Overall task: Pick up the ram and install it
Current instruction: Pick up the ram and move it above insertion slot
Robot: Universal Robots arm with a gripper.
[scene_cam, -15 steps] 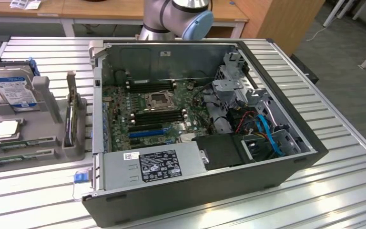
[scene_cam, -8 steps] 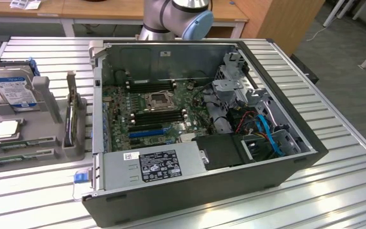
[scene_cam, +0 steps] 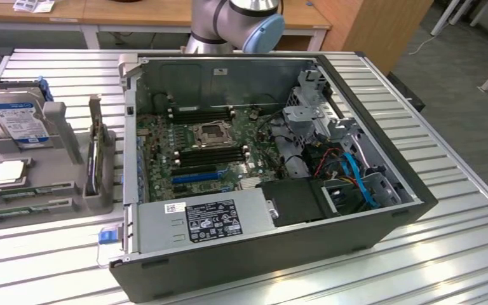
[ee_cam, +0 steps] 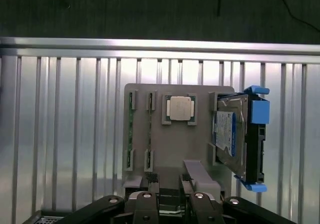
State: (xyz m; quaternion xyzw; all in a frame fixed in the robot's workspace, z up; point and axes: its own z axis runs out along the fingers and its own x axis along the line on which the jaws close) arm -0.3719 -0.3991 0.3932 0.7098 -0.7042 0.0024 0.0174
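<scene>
Wrist view, looking down past the gripper (ee_cam: 171, 204) at a slatted metal bench (ee_cam: 60, 134). The gripper's two dark fingers (ee_cam: 145, 204) stand wide apart with nothing between them. Ahead of the gripper sits a grey holder (ee_cam: 170, 149). In it, two thin green boards stand on edge in side-by-side slots, untouched: a ram stick (ee_cam: 149, 129) and, just beside it, a second ram stick (ee_cam: 131, 129). Farther ahead lies a square silver processor (ee_cam: 180, 108). A hard drive (ee_cam: 232, 134) with blue rails stands in the holder's right side. In the exterior view an open computer case (scene_cam: 269, 254) lies on the bench.
</scene>
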